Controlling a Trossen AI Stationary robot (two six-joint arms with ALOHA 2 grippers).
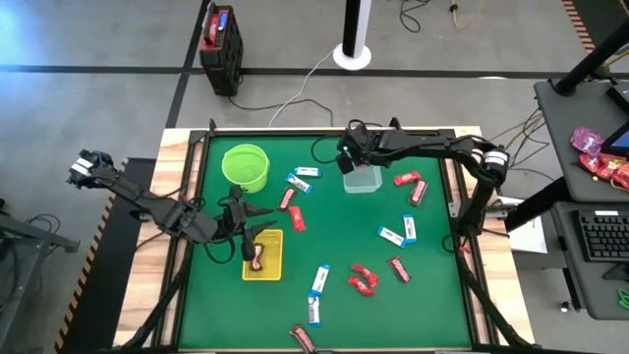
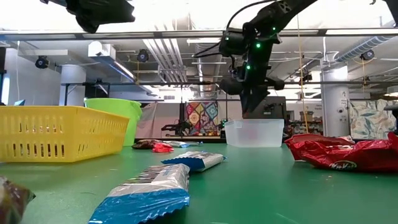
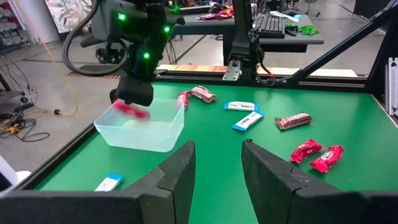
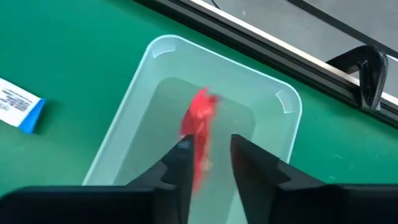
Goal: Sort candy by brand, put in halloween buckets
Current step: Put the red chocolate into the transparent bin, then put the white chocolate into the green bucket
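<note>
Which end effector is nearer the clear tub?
Right. The right end effector hangs directly above the clear tub, over a red candy. The left end effector sits far off by the yellow basket.

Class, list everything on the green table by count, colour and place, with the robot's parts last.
Bucket: one, lime green, left side.
Basket: one, yellow, left side, beside the bucket.
Tub: one, clear, middle of one edge.
Blue-and-white bars: six, scattered on the mat.
Red bars: several, scattered; one more dropping into the tub.
Dark bars: several, scattered; one in the basket.
Left gripper: open, above the basket.
Right gripper: open, above the tub.
</note>
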